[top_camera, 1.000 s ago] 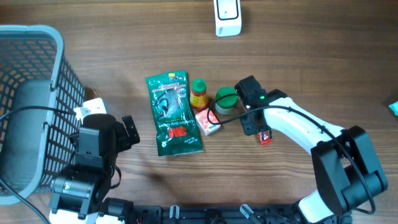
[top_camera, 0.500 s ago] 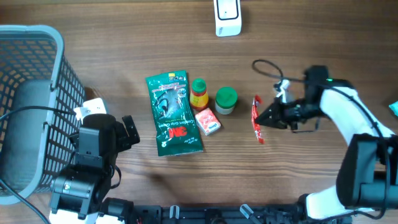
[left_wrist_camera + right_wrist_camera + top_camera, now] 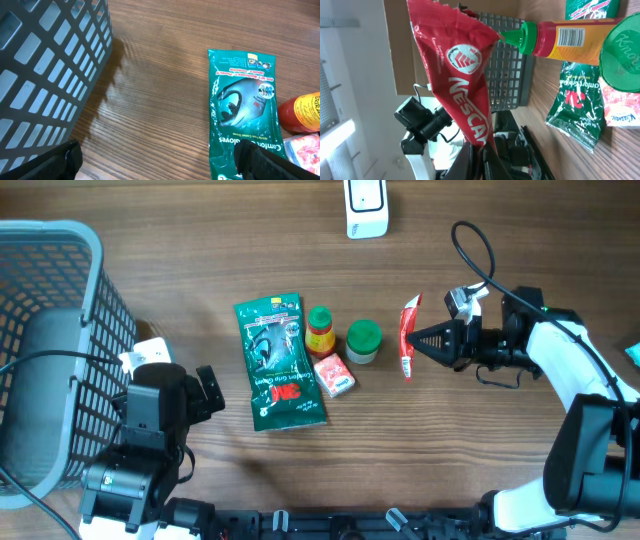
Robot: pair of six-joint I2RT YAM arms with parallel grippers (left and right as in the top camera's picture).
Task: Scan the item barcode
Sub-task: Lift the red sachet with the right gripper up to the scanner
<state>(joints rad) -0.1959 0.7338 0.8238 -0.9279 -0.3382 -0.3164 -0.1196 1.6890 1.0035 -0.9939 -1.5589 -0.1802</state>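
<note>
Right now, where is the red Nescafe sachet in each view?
Overhead: red Nescafe sachet right of centre, beside the green-lidded jar.
Left wrist: not in it.
Right wrist: sachet left of centre, filling the height.
Shared landmark: sauce bottle, in all three.

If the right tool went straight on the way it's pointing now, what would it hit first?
Unclear. Whatever is in the way would be met first by the red sachet that the right tool holds, but the sachet's height above the table is unclear, and so is whether it would clear the green-lidded jar.
</note>
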